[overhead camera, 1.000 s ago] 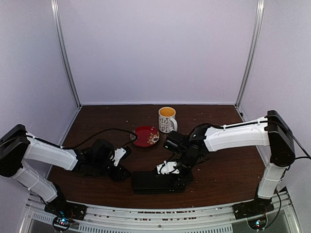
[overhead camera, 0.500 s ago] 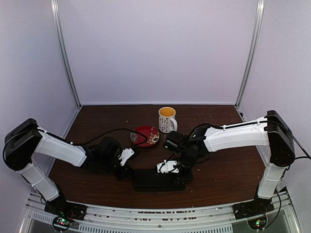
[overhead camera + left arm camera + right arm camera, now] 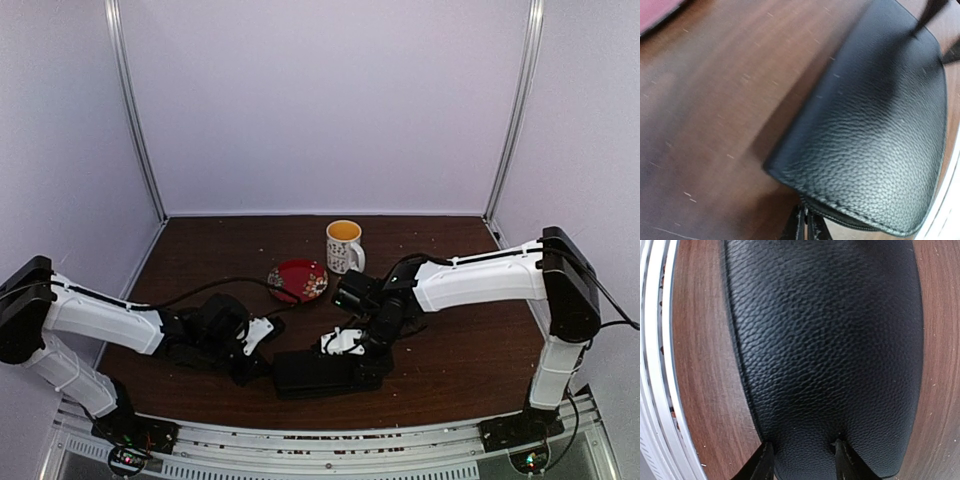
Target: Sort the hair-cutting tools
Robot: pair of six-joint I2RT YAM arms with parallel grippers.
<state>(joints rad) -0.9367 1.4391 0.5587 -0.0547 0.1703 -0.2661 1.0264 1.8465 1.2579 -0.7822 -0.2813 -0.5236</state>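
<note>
Progress on the sort is judged to be at its opening stage. No hair-cutting tools show in any view: neither scissors nor clips lie on the dark brown wooden tabletop (image 3: 470,340), and they are presumed to be inside the black grained-leather zip case (image 3: 315,372), which lies flat and closed at the near centre. The red patterned saucer (image 3: 300,279) sits beyond the case, toward the far centre, with nothing visible on it. A white patterned mug (image 3: 344,246) stands just beyond it to the right, and nothing can be seen placed in the mug. The left arm's fingers (image 3: 799,227) are pressed fully together at the left corner of the case, right on the zip seam (image 3: 850,220). Whether a zip pull is pinched between them cannot be told, as the contact point is cut off at the picture's edge. The right arm's fingers (image 3: 846,460) stand partly apart, narrower than the case, with their tips resting on its top face near its right end. This looks like a hold-down, not a grasp. Nothing has been sorted. Outstanding work, as judged: run the zip open, fold back the lid, take out each tool and place it by kind. Where the tools are to go cannot be confirmed from the views.
</note>
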